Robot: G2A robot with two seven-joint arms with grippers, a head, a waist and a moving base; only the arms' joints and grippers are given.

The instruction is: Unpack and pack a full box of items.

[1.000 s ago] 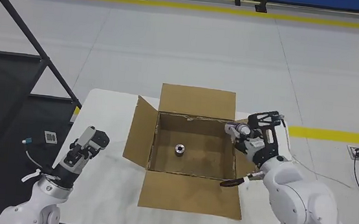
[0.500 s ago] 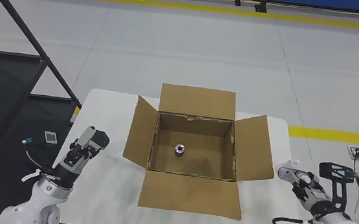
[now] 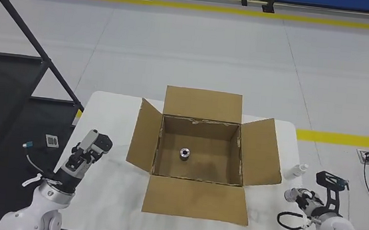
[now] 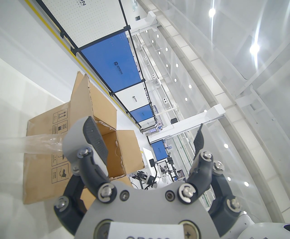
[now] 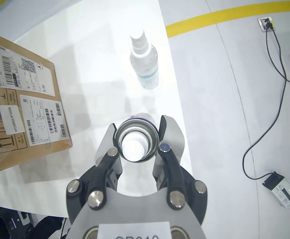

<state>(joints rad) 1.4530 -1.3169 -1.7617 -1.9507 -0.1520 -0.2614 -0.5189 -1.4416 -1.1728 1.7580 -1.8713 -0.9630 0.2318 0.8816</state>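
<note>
Top view: the cardboard box (image 3: 203, 103) sits open in the middle of the white counter (image 3: 107, 188), its four flaps spread outward. One small round item (image 3: 184, 154) lies on the box floor, too small to identify. A clear spray bottle (image 3: 295, 170) is at the counter's right edge, near the right flap but apart from it; whether it stands or lies is hard to tell.

The right gripper (image 3: 297, 196) is nearer the robot, at the same edge. In the right wrist view its fingers are clamped on either side of a metal can (image 5: 137, 140) with a purple band. The can is seen end-on, so its body is hidden beneath the rim, and I cannot tell if its base touches the counter. The box is cut off there, with only a labelled flap in frame.

The left gripper (image 3: 91, 147) hangs over the counter's left side, well apart from the box. Its fingers are spread wide with nothing between them, and it is tilted up toward the ceiling.
</note>
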